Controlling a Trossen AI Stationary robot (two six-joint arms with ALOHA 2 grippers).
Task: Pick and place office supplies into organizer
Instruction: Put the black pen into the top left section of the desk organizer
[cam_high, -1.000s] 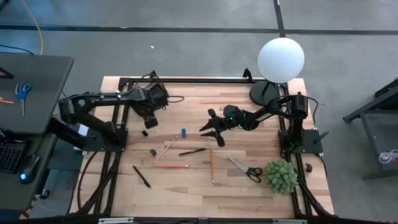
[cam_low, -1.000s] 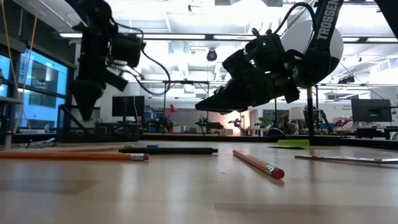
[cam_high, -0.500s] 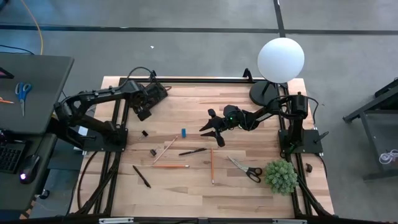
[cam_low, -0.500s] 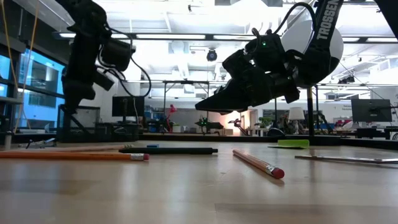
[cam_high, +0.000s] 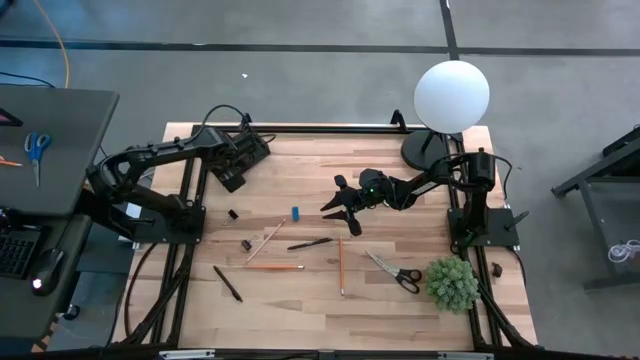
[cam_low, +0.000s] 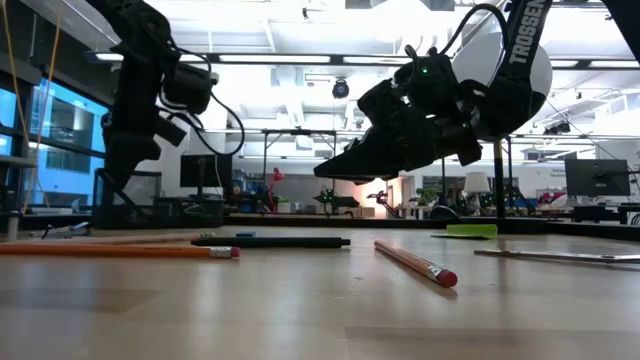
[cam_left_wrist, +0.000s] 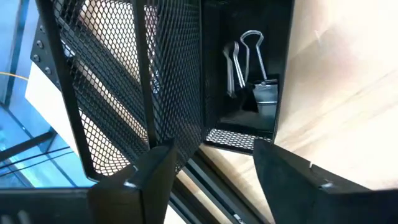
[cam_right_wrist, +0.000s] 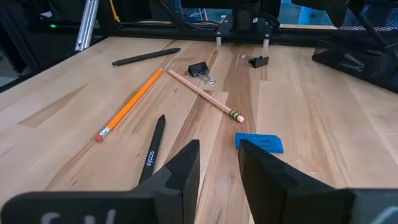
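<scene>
The black mesh organizer (cam_high: 252, 150) stands at the table's far left; in the left wrist view, binder clips (cam_left_wrist: 254, 79) lie in one of its compartments (cam_left_wrist: 245, 134). My left gripper (cam_left_wrist: 214, 180) hangs open just over it, pointing steeply down, nothing between the fingers. My right gripper (cam_high: 340, 203) hovers open mid-table, almost level, to the right of a blue eraser (cam_right_wrist: 259, 142). Flat on the wood lie a wooden pencil (cam_high: 266, 240), an orange pencil (cam_high: 274, 267), two black pens (cam_high: 310, 243) (cam_high: 227, 283), two binder clips (cam_high: 233, 213) (cam_high: 246, 244) and black-handled scissors (cam_high: 393, 270).
A lamp with a white globe (cam_high: 451, 95) and a round black base (cam_high: 420, 152) stands at the far right. A green bushy plant (cam_high: 451, 283) sits near the right front. Another pencil (cam_high: 340, 265) lies between pen and scissors. A lime-green pad (cam_low: 471, 230) shows in the low view.
My left gripper has swung from above the table's left-middle toward the far left, arriving over the organizer, and has rolled a little on the way. My right gripper has kept still. Nothing on the table has moved.
</scene>
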